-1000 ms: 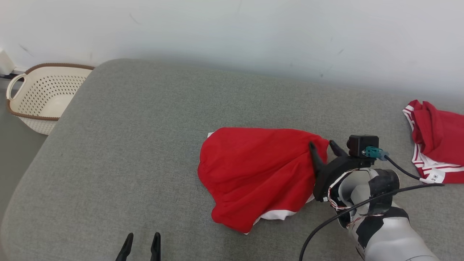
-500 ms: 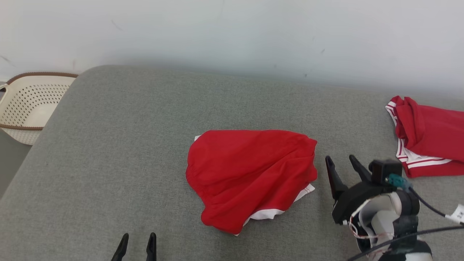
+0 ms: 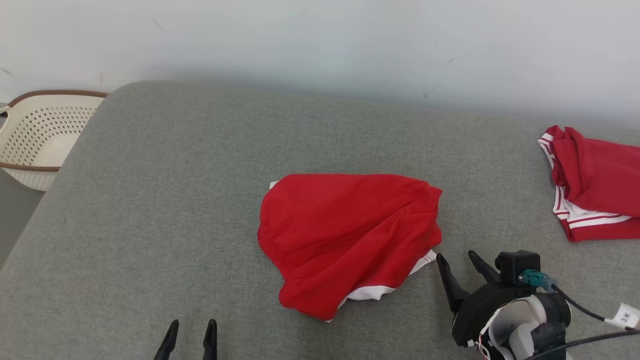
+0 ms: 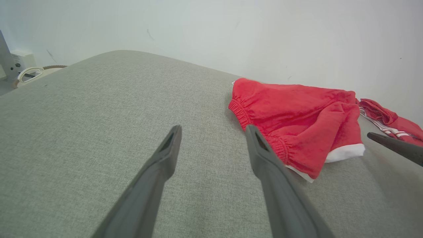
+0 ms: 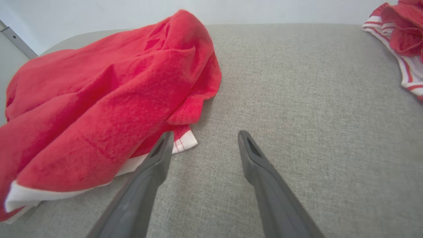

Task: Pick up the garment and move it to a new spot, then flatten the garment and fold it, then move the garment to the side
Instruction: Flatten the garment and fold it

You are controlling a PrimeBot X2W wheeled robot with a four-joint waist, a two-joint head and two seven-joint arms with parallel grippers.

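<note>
garment (image 3: 350,235) crumpled on cushion (image 3: 175,200), just left of spread right gripper (image 3: 456,257)

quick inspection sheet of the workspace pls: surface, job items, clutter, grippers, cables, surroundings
surface: grey padded surface, flat, no stains seen
job's things: red garment with white trim, rumpled near the middle, not held
clutter: second red garment with white stripes, bunched at the right edge
grippers: left gripper open, empty, apart from the cloth; right gripper open, empty, beside the white hem
cables: black cable with white tag off the right wrist
surroundings: pale wall; cream basket beyond the left end
</note>
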